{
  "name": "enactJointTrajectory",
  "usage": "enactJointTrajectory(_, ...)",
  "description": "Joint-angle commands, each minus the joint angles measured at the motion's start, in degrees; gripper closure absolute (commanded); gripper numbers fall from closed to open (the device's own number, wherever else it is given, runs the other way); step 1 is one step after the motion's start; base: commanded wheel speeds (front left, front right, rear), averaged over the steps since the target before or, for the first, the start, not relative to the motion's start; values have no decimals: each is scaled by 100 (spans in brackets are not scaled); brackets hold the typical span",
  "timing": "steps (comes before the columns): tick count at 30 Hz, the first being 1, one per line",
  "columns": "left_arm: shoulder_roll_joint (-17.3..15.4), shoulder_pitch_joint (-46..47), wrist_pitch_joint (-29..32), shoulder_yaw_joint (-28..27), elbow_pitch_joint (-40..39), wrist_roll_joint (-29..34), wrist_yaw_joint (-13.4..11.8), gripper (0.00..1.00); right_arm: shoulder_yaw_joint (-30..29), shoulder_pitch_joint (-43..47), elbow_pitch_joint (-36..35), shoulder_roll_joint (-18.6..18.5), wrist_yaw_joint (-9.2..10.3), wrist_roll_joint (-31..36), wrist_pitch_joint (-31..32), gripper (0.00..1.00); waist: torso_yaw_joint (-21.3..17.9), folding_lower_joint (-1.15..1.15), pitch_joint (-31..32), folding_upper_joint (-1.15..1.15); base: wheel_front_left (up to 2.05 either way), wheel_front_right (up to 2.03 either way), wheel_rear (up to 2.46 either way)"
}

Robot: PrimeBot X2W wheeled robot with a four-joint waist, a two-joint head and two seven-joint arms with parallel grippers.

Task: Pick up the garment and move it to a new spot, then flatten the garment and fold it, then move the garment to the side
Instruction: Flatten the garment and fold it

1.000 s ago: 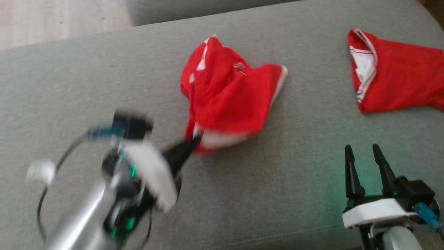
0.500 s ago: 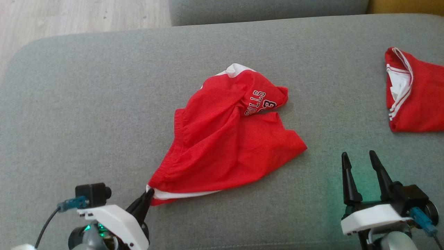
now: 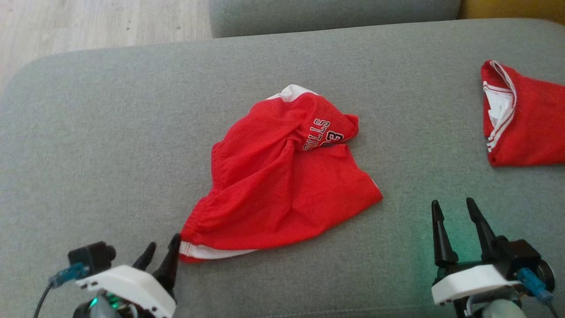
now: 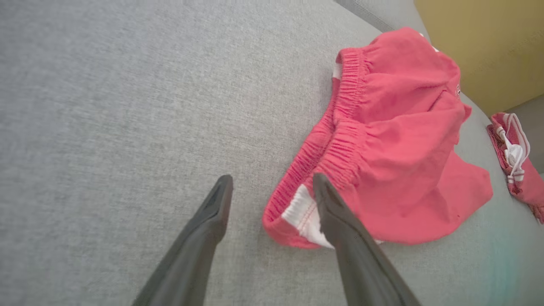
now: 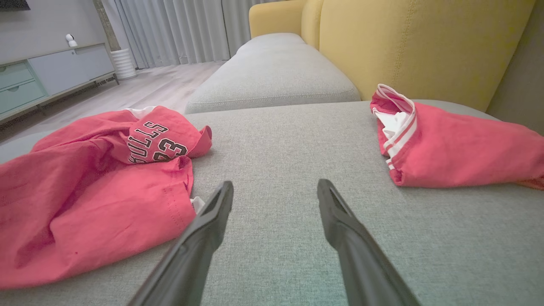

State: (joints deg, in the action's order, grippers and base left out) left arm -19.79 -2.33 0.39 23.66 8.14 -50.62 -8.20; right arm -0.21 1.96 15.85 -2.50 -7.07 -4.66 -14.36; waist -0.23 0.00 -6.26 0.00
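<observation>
So the left end effector (image 3: 162, 245) just let go: half a second back its fingers were pinched on the white-trimmed corner of the red shorts (image 3: 273, 190), and now they're spread wide with that corner lying just beside one finger, maybe brushing it, can't tell; I'd say the move-to-a-new-spot part is done and flattening comes next. The shorts sit mid sofa seat (image 3: 110, 132), still pretty crumpled. The long axis runs diagonally from that near-left corner up to the far right, where a leg with the printed number is folded over on itself; the elastic waistband (image 3: 207, 194) faces the robot's left. The right end effector (image 3: 453, 203) is open and empty near the right hem; another red garment (image 3: 525, 128) lies well apart, far right.
</observation>
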Motion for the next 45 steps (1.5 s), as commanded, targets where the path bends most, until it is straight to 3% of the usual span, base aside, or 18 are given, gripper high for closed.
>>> enactJointTrajectory(1,-125,62,-58,-282,-193,-1,-92,0,160,-49,-152,-38,-42,-26,-63,0,-14,0,7,0,0,0,0)
enactJointTrajectory(5,-261,-60,-77,-322,-634,308,-610,0,185,-45,-159,-38,-42,-73,-63,0,-68,0,3,0,0,0,0)
enactJointTrajectory(10,-284,342,105,102,-1507,889,-849,0,215,-114,-197,-38,-42,-112,-63,0,-133,0,-127,0,0,0,0)
enactJointTrajectory(14,67,1127,447,758,-1592,1248,-701,0,304,-228,-199,-38,-42,-157,-63,0,-247,0,-284,0,0,0,0)
enactJointTrajectory(18,448,1926,629,1235,-842,1628,-579,0,418,-353,-172,-38,-42,-235,-63,0,-446,0,-421,0,0,0,0)
enactJointTrajectory(24,708,2730,664,1430,374,2033,-638,0,398,-404,-137,-38,-42,-302,-63,0,-739,0,-523,0,0,0,0)
enactJointTrajectory(30,953,3172,654,1548,1063,2003,-383,0,398,-431,-106,-38,-42,-335,-63,0,-850,0,-582,0,0,0,0)
enactJointTrajectory(33,1010,3406,701,1613,1486,2091,-381,0,414,-465,-111,-38,-42,-354,-63,0,-874,0,-617,0,0,0,0)
enactJointTrajectory(34,1024,3482,712,1623,1640,2117,-391,29,425,-482,-114,-38,-42,-360,-63,0,-882,0,-630,0,0,0,0)
enactJointTrajectory(35,1034,3556,715,1637,1784,2144,-388,76,438,-500,-116,-38,-42,-363,-63,0,-892,0,-642,0,0,0,0)
enactJointTrajectory(36,1050,3621,692,1642,1902,2155,-370,100,450,-516,-118,-38,-42,-367,-63,0,-901,0,-651,0,0,0,0)
enactJointTrajectory(45,1108,3885,-244,1107,2605,2068,-732,100,404,-523,-113,-38,-42,-375,-63,0,-904,0,-710,0,0,0,0)
